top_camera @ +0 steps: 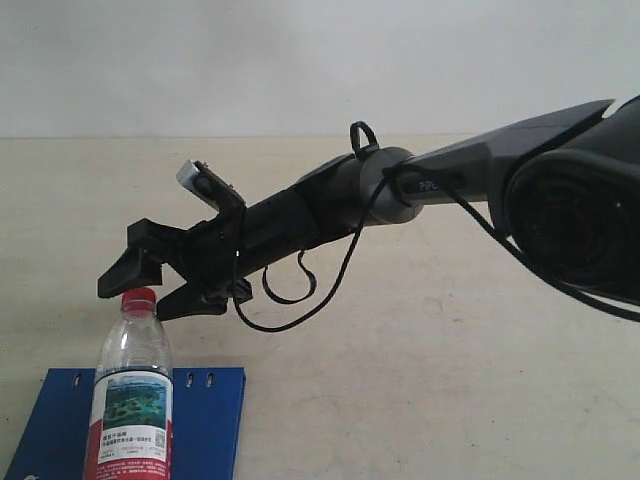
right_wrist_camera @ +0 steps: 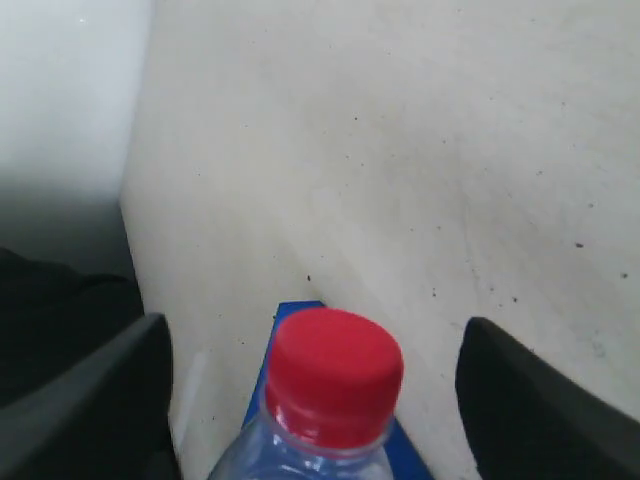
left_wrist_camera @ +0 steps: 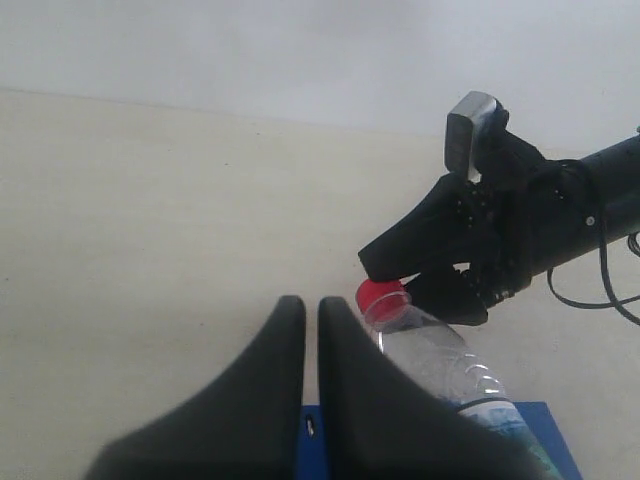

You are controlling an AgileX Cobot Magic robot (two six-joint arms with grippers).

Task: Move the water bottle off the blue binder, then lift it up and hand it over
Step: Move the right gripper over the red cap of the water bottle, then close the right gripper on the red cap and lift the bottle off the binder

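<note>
Your right gripper [top_camera: 135, 300] reaches in from the right of the exterior view on a long, downward-slanting arm, with a loose black cable [top_camera: 300, 322] hanging under the wrist. Its jaws stand wide apart, one finger on each side of the red cap [right_wrist_camera: 333, 375]. The right wrist view shows bare table on both sides of the cap, so the fingers are not touching it. They appear to sit at about cap height, though the exterior angle is too oblique to confirm this.

The water bottle [top_camera: 133, 400] stands upright on the blue binder [top_camera: 215, 425], towards the binder's left side in the exterior view. Its label faces the camera. The binder lies flat on the cream table [top_camera: 450, 350], with small slots along its far edge.

Your left gripper [left_wrist_camera: 308, 305] has its fingers pressed together with only a thin slit between them and nothing held. In the left wrist view it is near the bottle, and the binder's edge shows just beyond its fingers.
</note>
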